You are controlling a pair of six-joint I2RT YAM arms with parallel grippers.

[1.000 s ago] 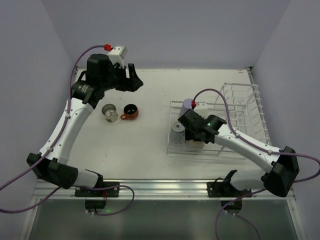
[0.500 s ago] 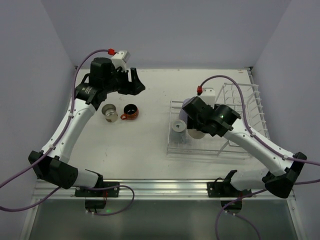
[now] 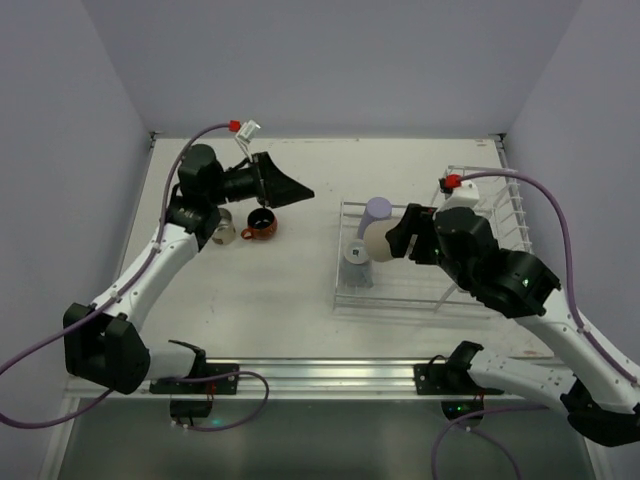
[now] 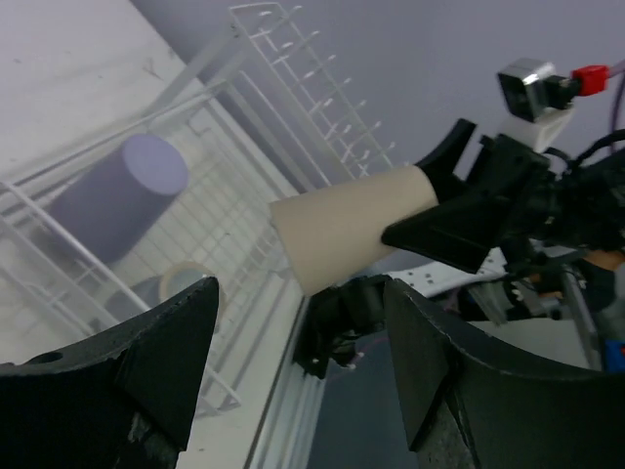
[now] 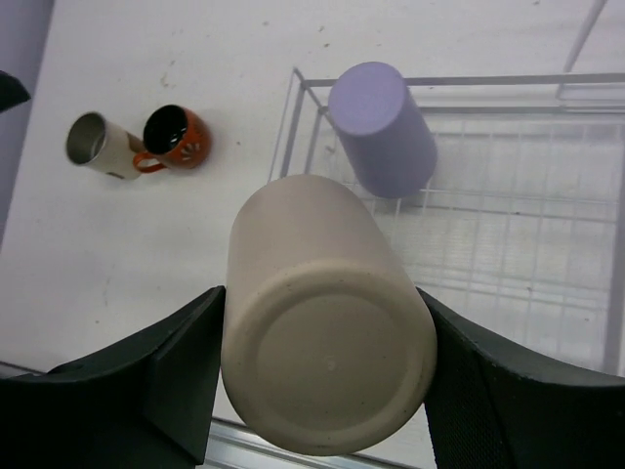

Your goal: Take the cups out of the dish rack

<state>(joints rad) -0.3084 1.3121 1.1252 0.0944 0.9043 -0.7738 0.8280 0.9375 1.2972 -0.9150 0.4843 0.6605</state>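
Observation:
My right gripper (image 3: 388, 241) is shut on the beige tumbler (image 3: 374, 240) and holds it tilted in the air above the white wire dish rack (image 3: 400, 304). In the right wrist view the tumbler's base (image 5: 329, 379) sits tight between both fingers. A lavender tumbler (image 3: 378, 211) stands upside down in the rack's low tray, with a small blue-grey cup (image 3: 357, 254) beside it. On the table to the left are an orange-red mug (image 3: 262, 223) and a pale cup (image 3: 218, 225). My left gripper (image 3: 290, 186) hovers open above the mug, facing the rack, with nothing between its fingers.
The rack's taller basket section (image 3: 500, 215) stands at the right, close to the side wall. The right arm's purple cable (image 3: 560, 215) arcs over it. The metal rail (image 3: 320, 375) with both arm bases runs along the near edge.
The right gripper has lifted the beige tumbler up out of the rack's tray. The left gripper has swung from the back of the table to point right, toward the rack.

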